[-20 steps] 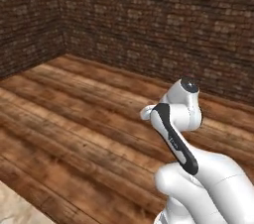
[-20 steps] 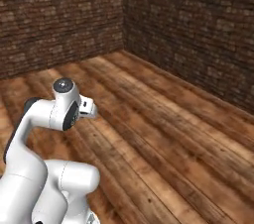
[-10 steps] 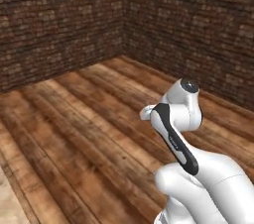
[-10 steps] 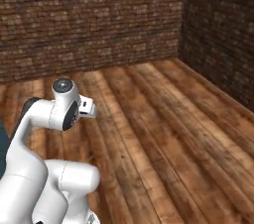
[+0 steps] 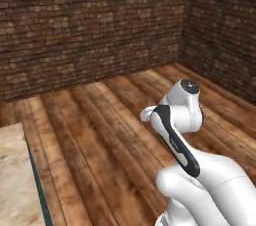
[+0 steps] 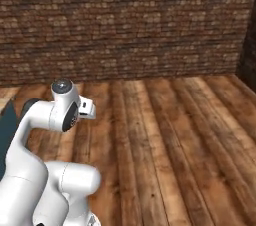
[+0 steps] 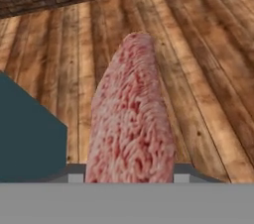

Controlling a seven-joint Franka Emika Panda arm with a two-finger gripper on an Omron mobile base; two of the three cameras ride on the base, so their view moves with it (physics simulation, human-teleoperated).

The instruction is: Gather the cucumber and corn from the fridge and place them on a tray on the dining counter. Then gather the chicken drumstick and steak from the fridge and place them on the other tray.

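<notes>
plank floor [image 6: 175, 135], brick wall [image 6: 130, 25] (steak [image 7: 131, 119] held)

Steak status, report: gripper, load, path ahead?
Gripper shut on the steak, slab jutting forward from the jaws. Wooden floor and brick wall ahead. Dining counter corner at lower left of left base view.

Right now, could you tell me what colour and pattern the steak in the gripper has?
Pinkish-red, mottled with pale streaks; the steak shows best in the hand view.

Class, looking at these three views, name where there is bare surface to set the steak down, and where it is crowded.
Bare: the wooden floor up to the brick wall, and the beige counter corner at the left base view's lower left. Crowded: only around the gripper, shut on the steak.
</notes>
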